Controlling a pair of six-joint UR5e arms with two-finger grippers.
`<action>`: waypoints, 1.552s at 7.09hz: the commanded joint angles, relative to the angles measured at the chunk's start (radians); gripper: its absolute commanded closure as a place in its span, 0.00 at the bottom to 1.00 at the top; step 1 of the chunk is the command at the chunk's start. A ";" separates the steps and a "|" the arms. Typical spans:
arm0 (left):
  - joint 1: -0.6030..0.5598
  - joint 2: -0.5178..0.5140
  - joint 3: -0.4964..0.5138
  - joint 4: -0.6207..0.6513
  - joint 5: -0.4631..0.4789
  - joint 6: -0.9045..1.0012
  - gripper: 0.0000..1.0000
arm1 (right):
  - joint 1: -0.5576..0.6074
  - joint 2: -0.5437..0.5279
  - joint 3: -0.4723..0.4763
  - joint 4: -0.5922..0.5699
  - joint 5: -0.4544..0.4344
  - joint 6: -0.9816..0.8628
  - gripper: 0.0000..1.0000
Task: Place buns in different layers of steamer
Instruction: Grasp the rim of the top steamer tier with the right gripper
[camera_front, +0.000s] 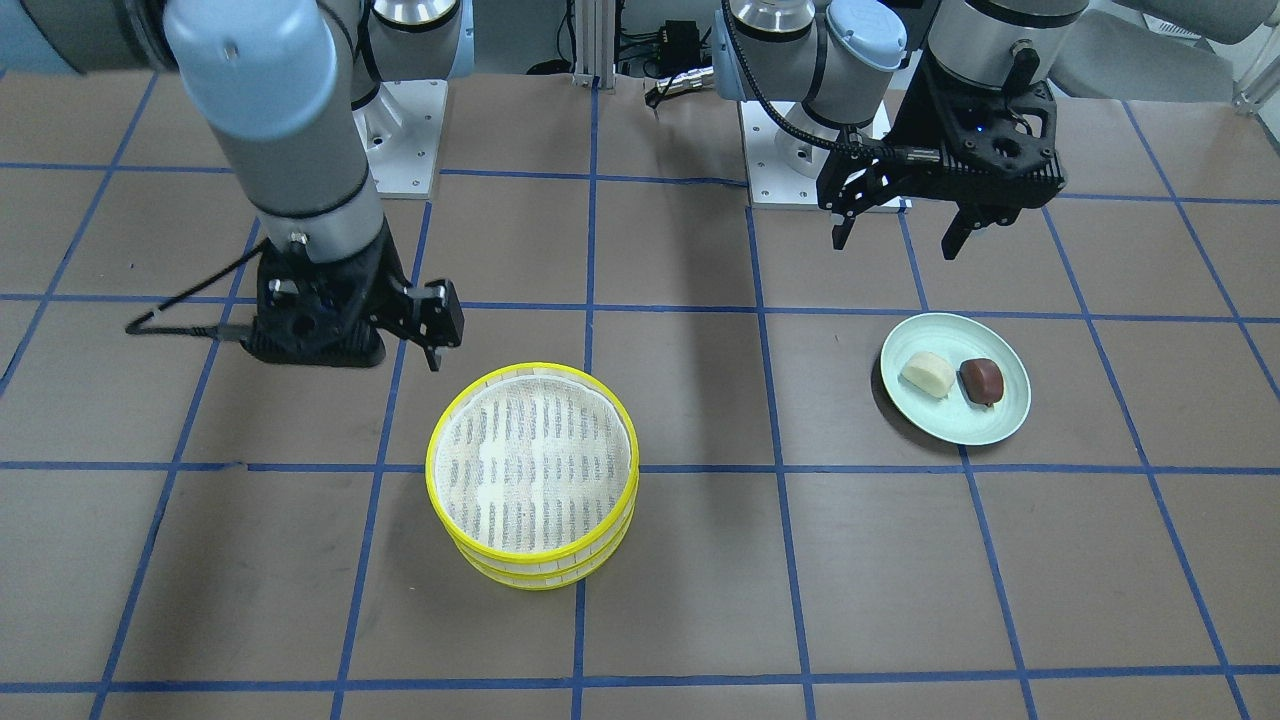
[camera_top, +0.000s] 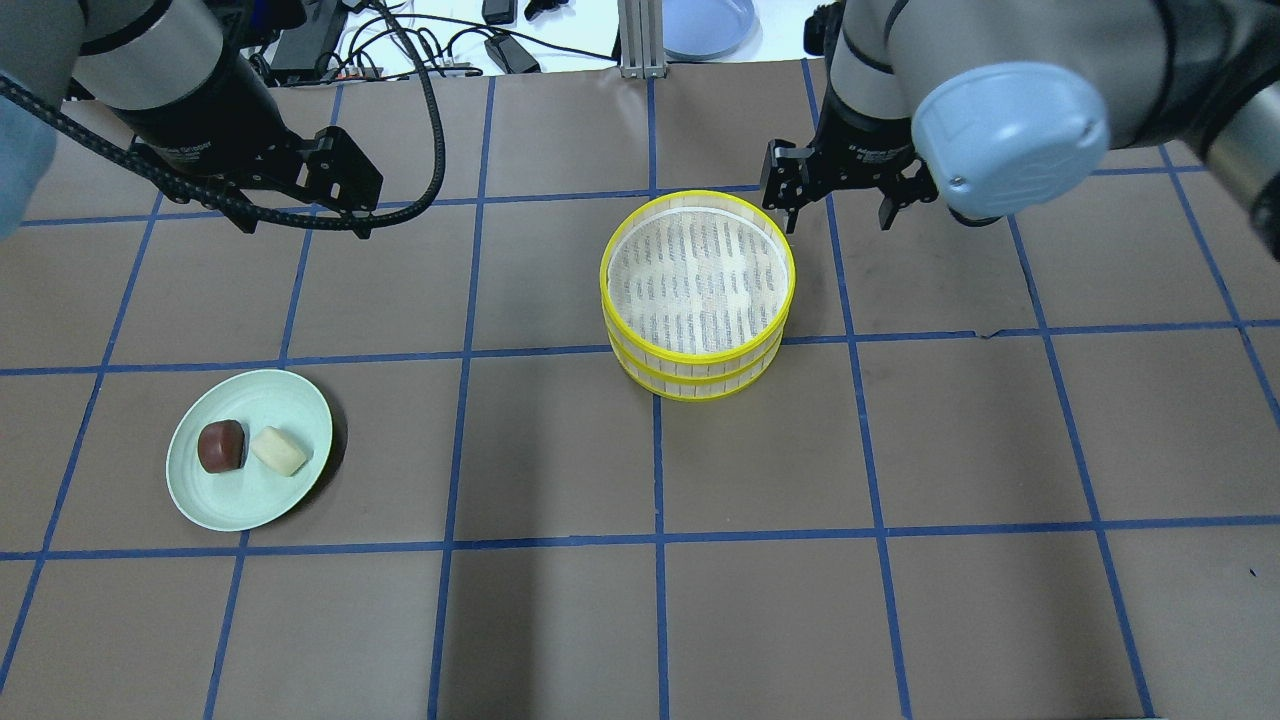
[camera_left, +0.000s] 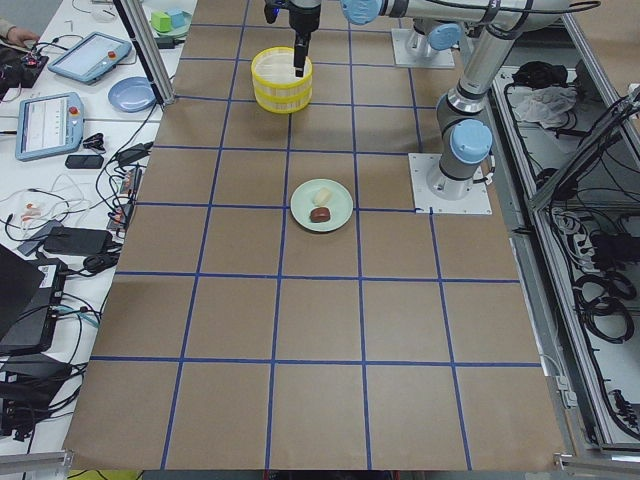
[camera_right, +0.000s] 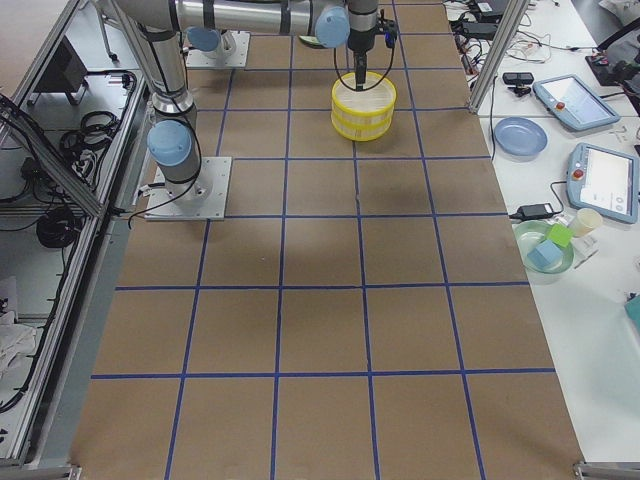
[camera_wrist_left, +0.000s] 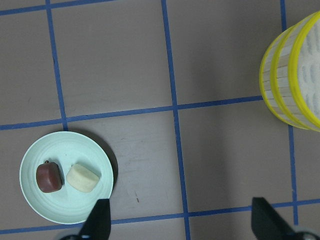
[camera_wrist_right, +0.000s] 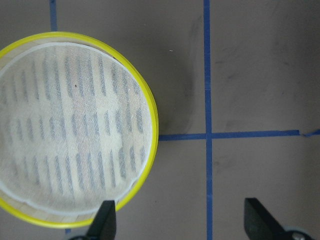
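The steamer's two yellow-rimmed layers (camera_top: 700, 370) stand stacked near the table's middle, and the top mesh is empty; the stack also shows in the front view (camera_front: 540, 560). The cream bun (camera_top: 279, 450) and the dark reddish-brown bun (camera_top: 221, 446) lie side by side on a pale green plate (camera_top: 240, 505). My left gripper (camera_top: 305, 225) is open and empty, held above the table well apart from the plate; its wrist view shows both buns (camera_wrist_left: 83, 178) below its fingers. My right gripper (camera_top: 838, 215) is open and empty, beside the stack's rim (camera_wrist_right: 150, 130).
The brown table mat carries a blue tape grid. Both arm bases (camera_front: 400, 130) stand at the robot's side of the table. A blue plate (camera_top: 705, 25), cables and tablets lie beyond the table's edge. Side benches with clutter flank the table (camera_right: 590, 180).
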 joint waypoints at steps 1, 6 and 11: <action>0.003 -0.003 0.000 0.000 -0.006 0.000 0.00 | 0.003 0.131 0.034 -0.093 0.052 0.021 0.16; 0.017 0.015 -0.041 -0.031 0.007 0.000 0.00 | 0.003 0.171 0.032 -0.107 0.056 0.027 0.84; 0.293 -0.021 -0.178 -0.028 -0.013 0.194 0.00 | -0.139 0.030 0.017 0.002 0.019 -0.120 0.86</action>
